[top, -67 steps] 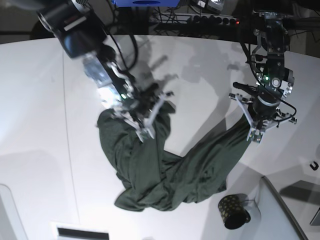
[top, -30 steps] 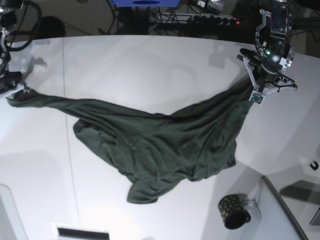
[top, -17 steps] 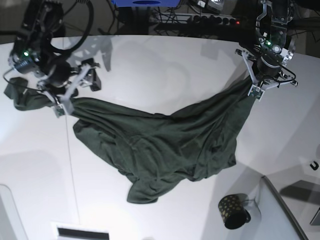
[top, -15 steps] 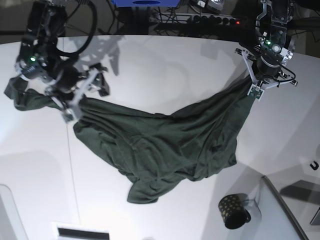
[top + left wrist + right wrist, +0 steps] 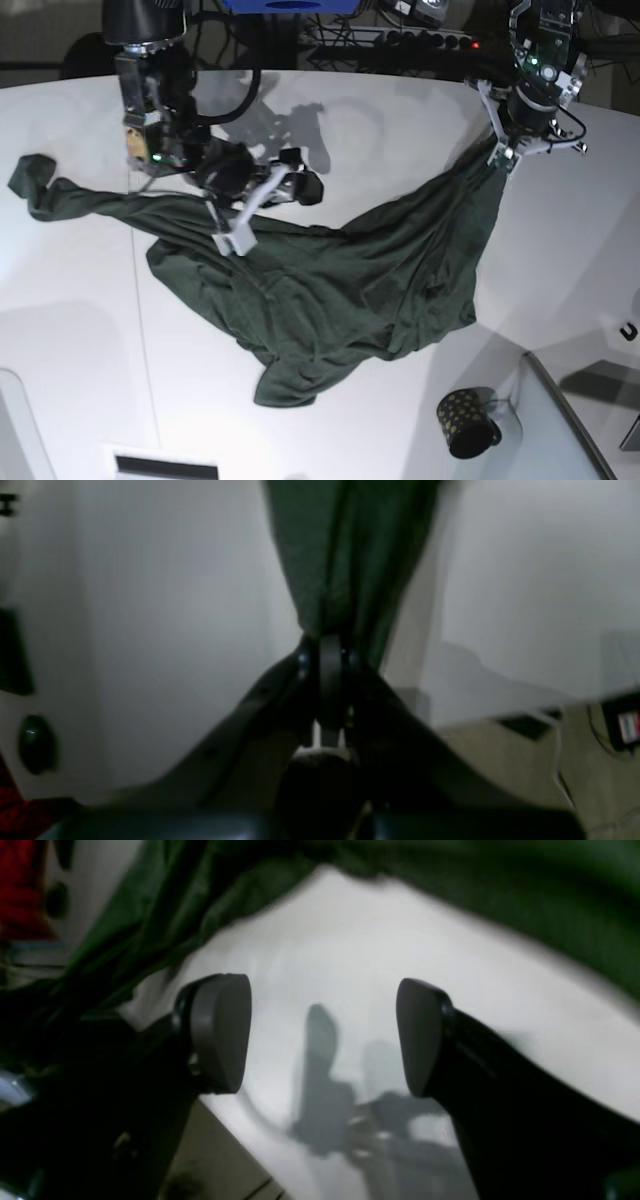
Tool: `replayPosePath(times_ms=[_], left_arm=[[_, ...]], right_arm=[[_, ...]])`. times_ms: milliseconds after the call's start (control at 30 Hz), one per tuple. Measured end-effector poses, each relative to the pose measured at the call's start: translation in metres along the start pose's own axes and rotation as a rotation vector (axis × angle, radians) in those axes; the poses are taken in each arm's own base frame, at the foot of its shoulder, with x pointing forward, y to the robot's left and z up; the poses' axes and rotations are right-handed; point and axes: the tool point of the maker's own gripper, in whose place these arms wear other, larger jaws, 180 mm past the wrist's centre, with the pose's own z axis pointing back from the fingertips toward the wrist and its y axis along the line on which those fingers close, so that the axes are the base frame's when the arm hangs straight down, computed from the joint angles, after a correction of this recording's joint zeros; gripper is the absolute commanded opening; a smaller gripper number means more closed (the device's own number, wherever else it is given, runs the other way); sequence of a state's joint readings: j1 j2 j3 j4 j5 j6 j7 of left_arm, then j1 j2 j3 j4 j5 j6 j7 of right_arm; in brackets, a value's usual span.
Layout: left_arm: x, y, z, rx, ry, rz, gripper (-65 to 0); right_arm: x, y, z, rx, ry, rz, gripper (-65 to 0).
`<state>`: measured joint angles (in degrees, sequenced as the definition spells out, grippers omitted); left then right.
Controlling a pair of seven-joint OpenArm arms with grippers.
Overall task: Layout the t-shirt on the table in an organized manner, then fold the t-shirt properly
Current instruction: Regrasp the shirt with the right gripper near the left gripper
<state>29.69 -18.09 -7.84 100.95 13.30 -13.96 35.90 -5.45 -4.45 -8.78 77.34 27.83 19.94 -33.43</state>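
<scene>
White table (image 5: 330, 110) carries the dark green t-shirt (image 5: 330, 290), spread wide across its middle: one thin end trails to the left edge, the other rises toward the far right edge. Cloth lies much as half a second ago.

Right gripper (image 5: 262, 205): half a second ago near the left edge by the trailing end; now moved inward, above the shirt's upper border near the table's middle. Jaws stand wide apart, nothing between them; wrist view shows bare table under the pads (image 5: 220, 1032).

Left gripper (image 5: 505, 157): still far right, jaws together, pinching the shirt's raised end.

Dark gold-dotted mug (image 5: 465, 423) near the front right edge, unmoved.
</scene>
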Motion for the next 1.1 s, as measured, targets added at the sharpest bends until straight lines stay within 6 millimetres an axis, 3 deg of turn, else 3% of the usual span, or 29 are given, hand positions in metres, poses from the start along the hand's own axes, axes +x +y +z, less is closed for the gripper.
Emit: replayPosePath(times_ms=[100, 200, 267, 400, 467, 633, 800, 967, 1100], left_arm=[[0.004, 0.003, -0.001, 0.007, -0.012, 0.0, -65.0], [0.002, 0.001, 0.0, 0.003, -0.014, 0.0, -65.0], [0.0, 0.0, 0.001, 0.001, -0.006, -0.001, -65.0], [0.002, 0.002, 0.001, 0.006, -0.011, 0.0, -65.0], [0.002, 0.001, 0.001, 0.004, -0.012, 0.001, -65.0], [0.0, 0.0, 0.002, 0.0, -0.01, 0.004, -65.0], [0.0, 0.0, 0.002, -0.001, -0.01, 0.004, -65.0], [0.001, -0.001, 0.002, -0.005, -0.011, 0.001, -65.0], [0.001, -0.001, 0.002, -0.004, -0.011, 0.001, -65.0]], right_arm=[[-0.001, 0.017, -0.01, -0.041, -0.015, 0.193, -23.1], [-0.008, 0.022, -0.014, -0.067, -0.012, 0.232, -25.1], [-0.001, 0.021, -0.015, -0.072, -0.03, 0.235, -32.7], [0.029, 0.018, -0.018, -0.086, -0.086, 0.263, -55.2], [0.035, 0.011, -0.022, -0.108, -0.078, 0.291, -50.0], [0.023, -0.013, -0.023, -0.277, -0.003, 0.538, -16.1], [0.025, 0.008, -0.033, -0.303, -0.04, 0.739, -14.3], [0.025, -0.021, -0.046, -0.368, 0.032, 0.746, -14.3], [0.018, -0.013, -0.062, -0.347, 0.065, 0.727, -14.3]])
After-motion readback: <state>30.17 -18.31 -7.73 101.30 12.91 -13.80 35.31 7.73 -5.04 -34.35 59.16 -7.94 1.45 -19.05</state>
